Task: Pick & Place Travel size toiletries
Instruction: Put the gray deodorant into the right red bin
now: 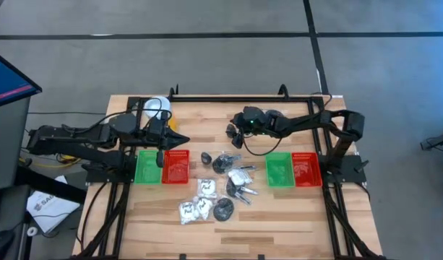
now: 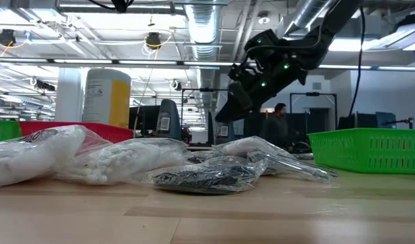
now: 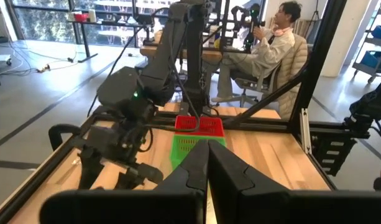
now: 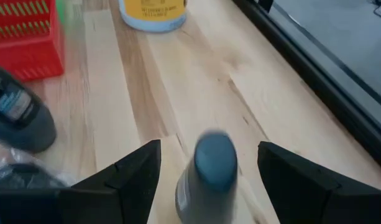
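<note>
Now the right gripper point(image 4: 209, 171) hangs near the worktop's far edge, fingers spread wide around a small dark bottle point(image 4: 207, 174) that stands upright between them, its long axis vertical. Left gripper point(image 3: 206, 163), pressed together, waits over the left side.

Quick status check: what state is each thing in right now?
left gripper: shut, empty.
right gripper: open around the small bottle.
small bottle: loose, not gripped.
yellow cylinder: upright.
sachets: lying loose in a pile.
</note>
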Controlling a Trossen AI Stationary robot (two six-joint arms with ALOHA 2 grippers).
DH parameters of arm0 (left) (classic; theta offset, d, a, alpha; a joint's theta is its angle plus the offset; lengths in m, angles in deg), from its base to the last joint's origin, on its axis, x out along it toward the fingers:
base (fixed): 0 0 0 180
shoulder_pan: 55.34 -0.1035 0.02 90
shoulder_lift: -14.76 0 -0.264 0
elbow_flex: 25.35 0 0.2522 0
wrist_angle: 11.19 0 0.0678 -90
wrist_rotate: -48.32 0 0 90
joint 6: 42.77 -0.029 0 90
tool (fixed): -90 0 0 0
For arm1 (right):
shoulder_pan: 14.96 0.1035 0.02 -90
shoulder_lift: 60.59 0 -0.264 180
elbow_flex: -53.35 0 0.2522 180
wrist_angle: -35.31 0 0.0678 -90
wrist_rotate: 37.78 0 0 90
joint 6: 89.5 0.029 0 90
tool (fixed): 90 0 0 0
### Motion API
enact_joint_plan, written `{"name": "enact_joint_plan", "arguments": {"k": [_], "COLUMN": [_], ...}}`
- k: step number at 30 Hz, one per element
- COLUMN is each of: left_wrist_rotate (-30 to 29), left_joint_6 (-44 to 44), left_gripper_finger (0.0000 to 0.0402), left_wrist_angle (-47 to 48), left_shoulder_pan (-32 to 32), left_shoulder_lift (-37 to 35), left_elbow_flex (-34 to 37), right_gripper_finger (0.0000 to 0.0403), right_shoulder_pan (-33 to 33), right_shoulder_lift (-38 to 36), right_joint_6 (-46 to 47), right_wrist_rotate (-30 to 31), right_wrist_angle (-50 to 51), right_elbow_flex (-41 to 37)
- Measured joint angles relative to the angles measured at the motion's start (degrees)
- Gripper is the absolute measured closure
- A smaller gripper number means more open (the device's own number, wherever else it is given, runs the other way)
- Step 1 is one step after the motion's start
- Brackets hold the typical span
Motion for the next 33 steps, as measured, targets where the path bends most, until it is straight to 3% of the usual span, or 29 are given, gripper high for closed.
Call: {"name": "enact_joint_plan", "arguments": {"k": [8, 11, 16, 27, 33], "left_wrist_rotate": [0.01, 0.01, 0.01, 0.01, 0.01], "left_joint_6": [0.02, 0.01, 0.01, 0.02, 0.02], "left_gripper_finger": [0.0401, 0.0401, 0.0401, 0.0401, 0.0401], "left_wrist_angle": [-0.37, -0.39, -0.32, -0.28, -0.32], "left_shoulder_pan": [0.00, 0.00, -0.01, -0.01, 0.00], "left_shoulder_lift": [0.49, 0.50, 0.50, 0.50, 0.50], "left_elbow_flex": [-0.02, -0.02, -0.02, -0.02, -0.02], "right_gripper_finger": [0.0171, 0.0208, 0.0312, 0.0314, 0.0314], "right_shoulder_pan": [-0.02, -0.02, -0.11, -0.02, 1.25], "right_shoulder_lift": [2.93, 2.93, 2.93, 2.49, -4.02], "right_joint_6": [0.00, 0.00, -0.04, -0.04, -0.03], "right_wrist_rotate": [-0.02, -0.02, -0.04, 0.02, 0.03], "right_wrist_angle": [0.29, 0.27, 0.18, 0.72, 7.77], "right_elbow_flex": [1.74, 1.72, 1.72, 1.71, 1.63]}}
